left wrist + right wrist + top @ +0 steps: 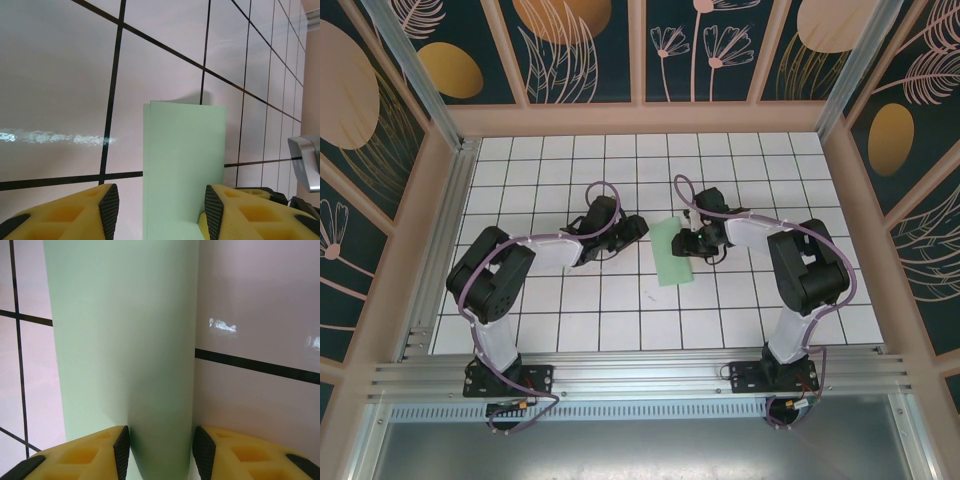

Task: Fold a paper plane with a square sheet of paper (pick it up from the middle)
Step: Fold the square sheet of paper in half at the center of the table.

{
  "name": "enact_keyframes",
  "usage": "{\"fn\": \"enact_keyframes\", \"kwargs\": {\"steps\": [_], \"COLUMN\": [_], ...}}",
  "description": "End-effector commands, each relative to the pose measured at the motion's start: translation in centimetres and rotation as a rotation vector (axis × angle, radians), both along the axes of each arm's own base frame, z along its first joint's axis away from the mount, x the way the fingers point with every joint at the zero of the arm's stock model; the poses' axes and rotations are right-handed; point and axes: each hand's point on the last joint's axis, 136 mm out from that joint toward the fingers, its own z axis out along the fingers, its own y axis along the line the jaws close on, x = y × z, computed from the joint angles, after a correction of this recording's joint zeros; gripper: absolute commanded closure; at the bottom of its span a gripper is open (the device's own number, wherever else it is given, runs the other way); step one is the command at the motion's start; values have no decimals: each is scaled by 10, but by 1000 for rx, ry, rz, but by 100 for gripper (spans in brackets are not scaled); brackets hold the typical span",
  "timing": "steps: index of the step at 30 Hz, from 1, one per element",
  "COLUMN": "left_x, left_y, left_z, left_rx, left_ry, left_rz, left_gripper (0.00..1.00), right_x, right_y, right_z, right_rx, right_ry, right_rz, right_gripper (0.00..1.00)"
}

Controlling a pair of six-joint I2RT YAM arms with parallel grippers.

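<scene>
The square sheet of paper (672, 252) is pale mint green and lies doubled over into a narrow strip on the white grid table (570, 300), between my two grippers. My left gripper (636, 228) is just left of it and open; in the left wrist view the strip (184, 160) runs up from between the yellow fingers (70, 215), nearer the right one. My right gripper (687, 241) is at the strip's right side. In the right wrist view the paper's rounded, raised fold (150, 365) fills the gap between the black pads (122, 450), which stand apart.
Peach-coloured frame walls (640, 118) surround the table on three sides, and an aluminium rail (640, 375) runs along the near edge by the arm bases. Part of the right arm (306, 162) appears at the right edge of the left wrist view.
</scene>
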Motion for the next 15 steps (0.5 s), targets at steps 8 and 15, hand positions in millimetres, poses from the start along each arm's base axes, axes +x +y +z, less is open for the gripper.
{"fn": "enact_keyframes", "kwargs": {"steps": [8, 15], "left_x": [14, 16], "left_y": [25, 39], "left_z": [-2, 1], "left_rx": [33, 37], "left_ry": [6, 4], "left_rz": [51, 74], "left_gripper": [49, 48], "right_x": [-19, -21], "right_y": [-12, -13], "right_z": [-41, -45], "right_rx": [-152, -178], "right_ry": [51, 52], "right_rz": [53, 63], "right_gripper": [55, 55]}}
